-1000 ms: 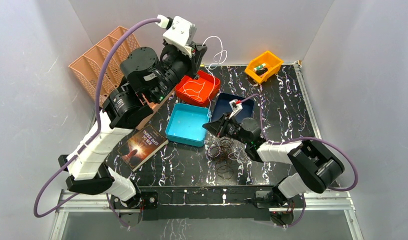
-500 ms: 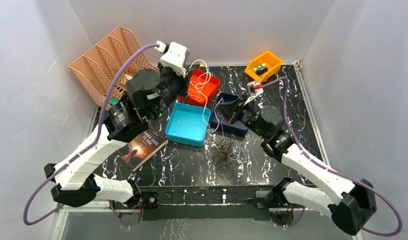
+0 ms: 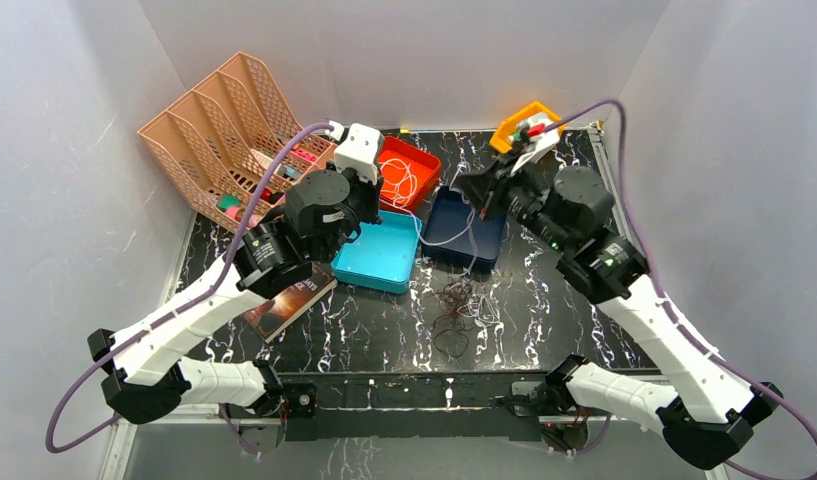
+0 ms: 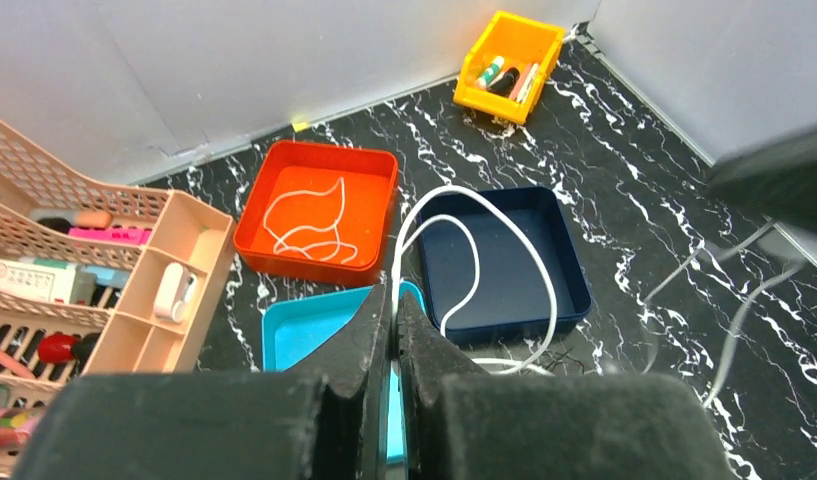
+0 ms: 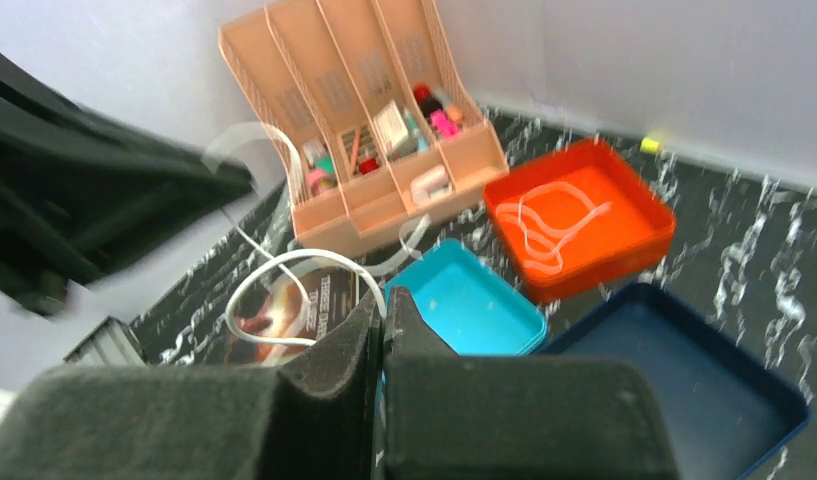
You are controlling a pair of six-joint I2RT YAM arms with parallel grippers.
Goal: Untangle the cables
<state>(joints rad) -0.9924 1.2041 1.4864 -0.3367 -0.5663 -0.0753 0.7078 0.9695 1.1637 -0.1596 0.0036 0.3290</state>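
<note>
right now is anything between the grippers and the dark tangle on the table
Nothing visible does: the tangle lies on the table in front of the navy tray. But the left gripper and right gripper are both shut on the white cable.

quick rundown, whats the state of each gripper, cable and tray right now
left gripper: shut on the white cable
right gripper: shut on the same white cable
white cable: hangs slack between the grippers
second white cable: lying loose in the red tray
dark cables: tangled on the table
teal tray: empty
</note>
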